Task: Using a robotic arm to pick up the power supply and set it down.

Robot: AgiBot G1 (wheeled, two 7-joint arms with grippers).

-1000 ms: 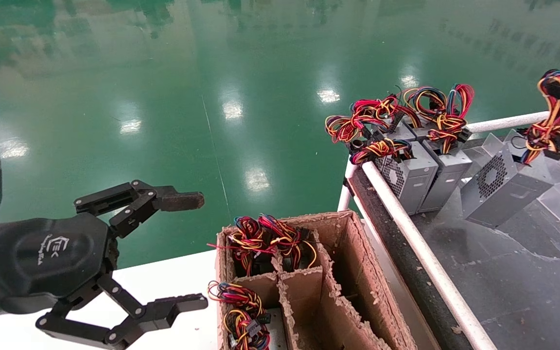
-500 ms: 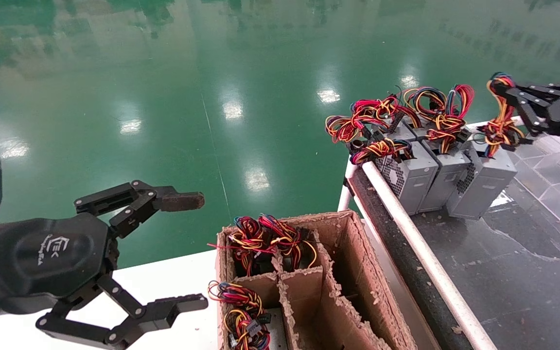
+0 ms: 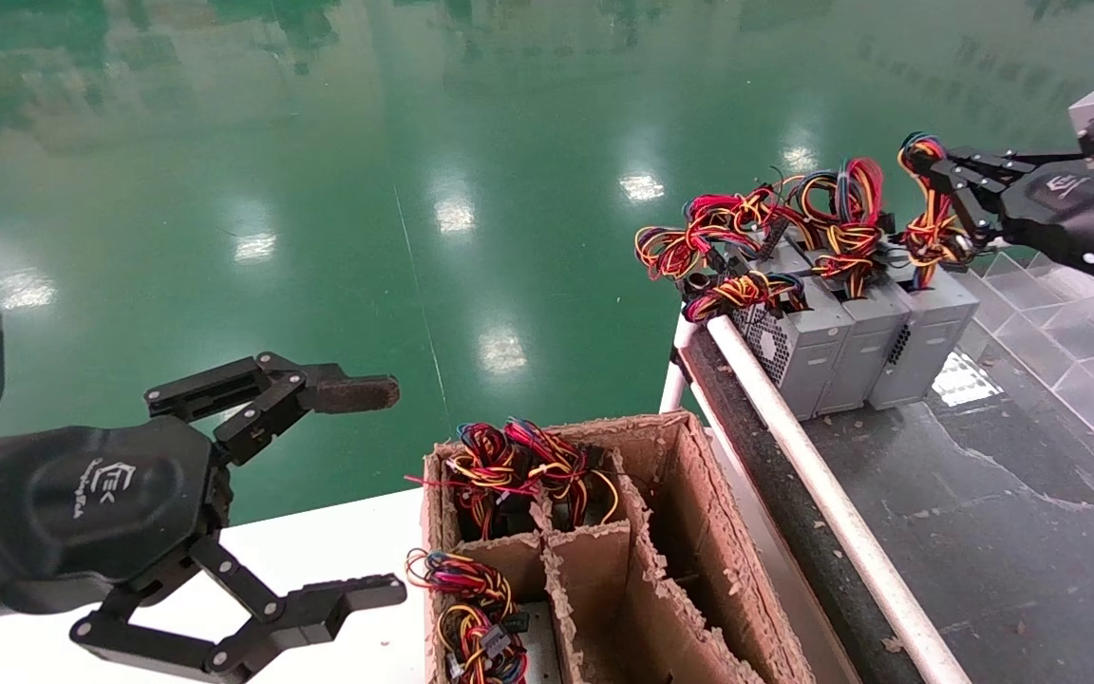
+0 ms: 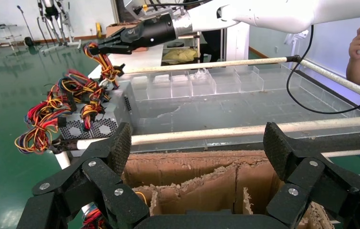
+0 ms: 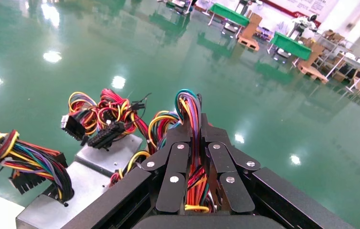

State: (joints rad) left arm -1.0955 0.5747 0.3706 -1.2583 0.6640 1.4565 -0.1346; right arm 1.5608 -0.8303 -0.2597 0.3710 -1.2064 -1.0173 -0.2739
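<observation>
Nearest the robot, the left end effector (image 3: 333, 494) is held idle above the white tabletop (image 3: 338, 551), its fingers spread wide with nothing between them. Just beside it stands a divided cardboard box (image 3: 680, 532) in which wire bundles (image 3: 518, 470) can be seen in some compartments.

Beyond the white rail (image 3: 794, 427), on the dark conveyor surface (image 3: 984, 532), the power supply (image 3: 932, 328) is seen standing upright at the right end of a row of three, touching the neighbouring grey box (image 3: 865, 337). Farthest off, the right end effector (image 3: 936, 166) is closed on the tall wire loop (image 3: 927, 218) of that power supply, the strands being pinched between its fingers in the right wrist view.

The box appears to be resting on the surface, so the set-down is judged nearly complete. The step would be done well if the fingers were opened only once the box is standing flat and steady, then drawn straight up and away from the loop, so that no strand is snagged and the unit is not tipped against its neighbours.
</observation>
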